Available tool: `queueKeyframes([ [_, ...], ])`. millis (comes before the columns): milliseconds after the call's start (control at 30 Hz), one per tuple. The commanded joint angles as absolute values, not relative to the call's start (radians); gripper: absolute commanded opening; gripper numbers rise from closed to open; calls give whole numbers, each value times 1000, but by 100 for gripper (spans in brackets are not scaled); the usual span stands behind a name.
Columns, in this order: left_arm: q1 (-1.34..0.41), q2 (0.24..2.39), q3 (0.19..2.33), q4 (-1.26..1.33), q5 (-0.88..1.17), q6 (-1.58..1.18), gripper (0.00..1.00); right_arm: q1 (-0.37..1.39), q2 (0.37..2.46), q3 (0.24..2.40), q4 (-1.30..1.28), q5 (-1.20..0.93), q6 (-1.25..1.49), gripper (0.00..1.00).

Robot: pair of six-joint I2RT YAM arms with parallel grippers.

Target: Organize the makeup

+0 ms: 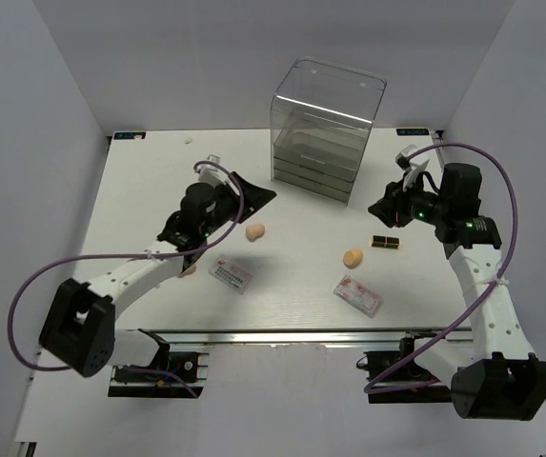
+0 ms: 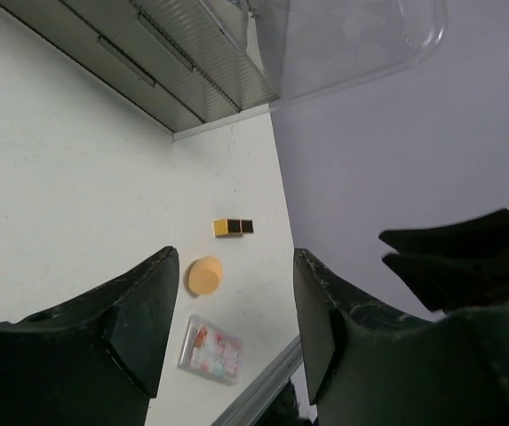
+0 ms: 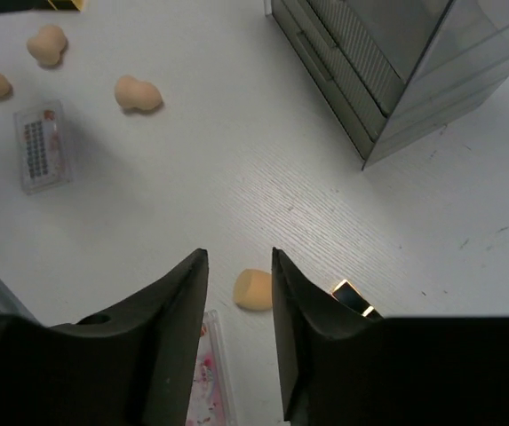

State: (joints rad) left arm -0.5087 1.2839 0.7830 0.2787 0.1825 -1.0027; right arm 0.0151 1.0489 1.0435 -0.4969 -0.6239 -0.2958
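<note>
Sponge (image 2: 205, 275), tube (image 2: 233, 227), packet (image 2: 210, 349) between parted jaws

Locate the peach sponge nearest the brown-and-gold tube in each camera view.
Top external: the sponge sits right of centre, just left of the tube.
Left wrist: lower centre, below the tube.
Right wrist: bottom centre, left of the tube.
Shared landmark: the clear drawer box.

Bright, even overhead light is flooding the white table (image 1: 158, 181).
Only faint, soft shadows are falling beneath the arms. The clear drawer box (image 1: 325, 129) near the far edge is catching streaks of glare along its top rim, a tube (image 3: 356, 300) is glinting gold, and the close foreground in both wrist views is showing dark and slightly soft.
</note>
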Motion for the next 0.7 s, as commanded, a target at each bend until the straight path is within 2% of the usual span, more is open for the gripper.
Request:
queueKeyframes([
  [0,-557,1363,856,397,54,-1072,64,15,1055,1095,-425,-692,-187,41],
  [33,-564,1385,864,426,35,-1084,64,15,1064,1107,-442,-704,-186,47],
  [67,-577,1409,864,501,14,-1100,62,15,1068,1114,-452,-730,-186,65],
  [100,-580,1460,867,533,14,-1107,61,15,1071,1120,-460,-744,-183,72],
  [167,-580,1517,897,597,14,-1133,58,14,1065,1111,-454,-771,-181,79],
  [533,-623,1828,1090,756,-67,-1135,53,-12,1034,1045,-322,-842,-129,80],
  [667,-623,1952,1187,756,-48,-1134,53,-21,1029,1022,-310,-864,-132,77],
])
